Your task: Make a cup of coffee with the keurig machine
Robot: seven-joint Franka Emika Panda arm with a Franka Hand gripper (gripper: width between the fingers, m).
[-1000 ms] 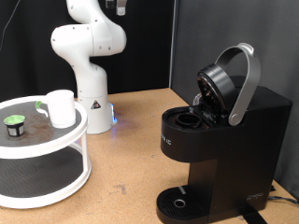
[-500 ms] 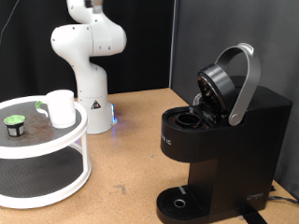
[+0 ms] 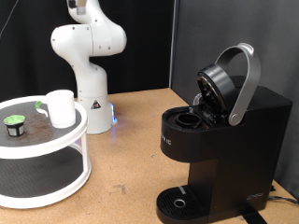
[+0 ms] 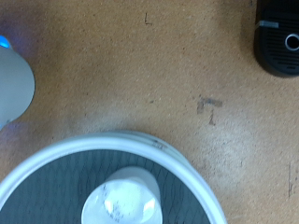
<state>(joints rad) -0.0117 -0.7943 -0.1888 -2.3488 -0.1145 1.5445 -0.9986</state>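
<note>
White and plain, the cup stood upright on the upper tier of a round two-tier stand at the exterior view's left, just beside a small dark pod with a green top; it looked light, rigid and smooth-walled, so I judged it best taken across its cylindrical wall from above. The stand's raised rim hemmed it in, while bare brown tabletop lay open between the stand and the keurig machine, whose lid stood raised. The gripper appeared only partly, cut off at the exterior view's top edge, so its state could not be told.
</note>
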